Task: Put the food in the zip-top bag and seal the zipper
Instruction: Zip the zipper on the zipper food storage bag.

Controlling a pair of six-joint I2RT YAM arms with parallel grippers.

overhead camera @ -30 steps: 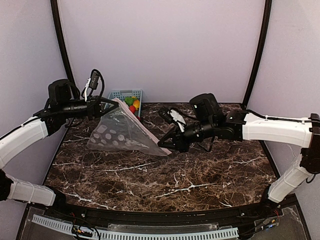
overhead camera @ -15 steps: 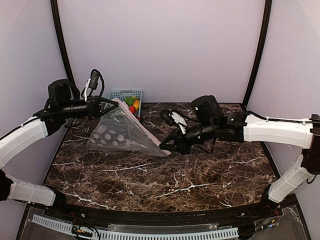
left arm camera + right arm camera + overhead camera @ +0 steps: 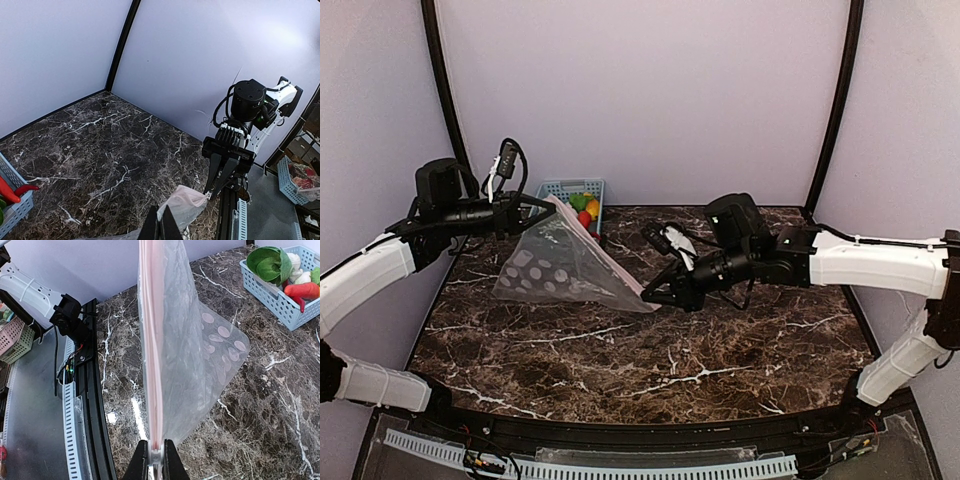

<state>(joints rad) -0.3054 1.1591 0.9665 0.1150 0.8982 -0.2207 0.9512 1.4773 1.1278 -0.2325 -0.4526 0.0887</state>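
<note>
Two arms stretch the zip-top bag (image 3: 560, 265) over the far-left part of the table (image 3: 720, 350). The left gripper (image 3: 548, 203) is clenched on the bag's raised corner, just in front of the basket (image 3: 560, 187) in the far-left corner. The right gripper (image 3: 652, 298) pinches the other end of the zipper (image 3: 605, 255) low down, near the table's middle. The pinkish strip runs edge-up between the two, and the dotted film sags from it, its lower edge apparently resting on the marble-patterned top. The food (image 3: 585, 208), a green leaf, a red-orange piece, and yellow and white ones, lies in the basket; none of it is in the bag. The bag looks feather-light, limp and slick, and would likely collapse or slide if either grip let go. The stiffer zipper strip is therefore the sensible hold, one end to each gripper to stretch the bag lengthwise. The toys look light and rigid, fit for a gentle pinch across the middle.
</note>
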